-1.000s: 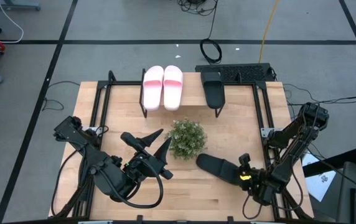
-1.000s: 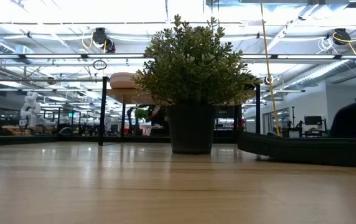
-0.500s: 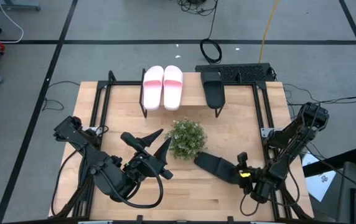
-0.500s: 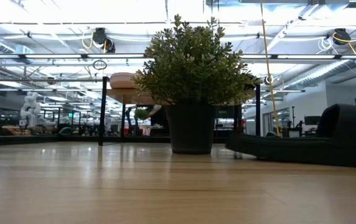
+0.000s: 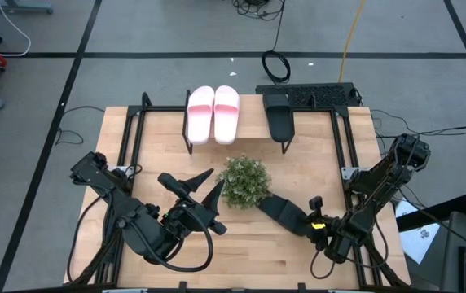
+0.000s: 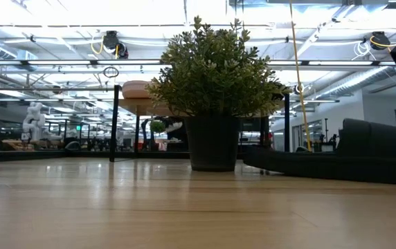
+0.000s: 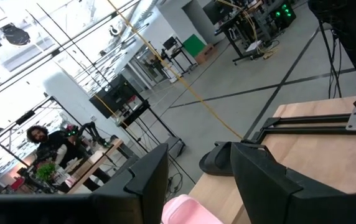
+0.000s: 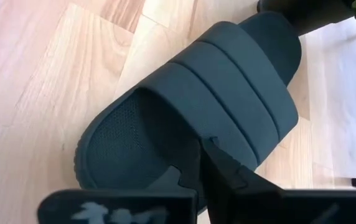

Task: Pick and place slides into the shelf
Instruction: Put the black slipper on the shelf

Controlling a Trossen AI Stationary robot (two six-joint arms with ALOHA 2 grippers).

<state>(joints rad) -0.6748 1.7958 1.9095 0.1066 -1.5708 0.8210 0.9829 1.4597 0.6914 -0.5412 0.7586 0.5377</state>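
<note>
The pale pink pair (image 5: 213,114) and one black slide (image 5: 279,119) lie on the shelf (image 5: 252,122) at the table's far side. The second black slide (image 5: 286,213) lies on the table just right of the green plant (image 5: 243,181), its heel end toward the plant. It also shows in the low view (image 6: 322,164) with its sole on the wood. My right gripper (image 5: 314,224) is at its toe end, fingers close together on it. My left gripper (image 5: 204,189) is open and empty, left of the plant and above the table. My right gripper has the black slide at its toe end, beside the strap (image 8: 184,158). The fingers (image 8: 228,177) come from the toe side, slanting down, along the slide. They cover the place of contact, so the kind of hold does not show. The slide's sole lies on the table.
The potted plant (image 6: 213,90) stands mid-table between the black slide and the shelf. Black frame rails (image 5: 343,155) run along the table's left and right sides. The left wrist view looks past open fingers (image 7: 147,180) at the shelf's slides (image 7: 218,160).
My right gripper has gone toward the table's left edge and a little toward the far edge, nearer the plant. The black slide has slid along the table with it, and its heel end has turned more toward the far side beside the plant.
</note>
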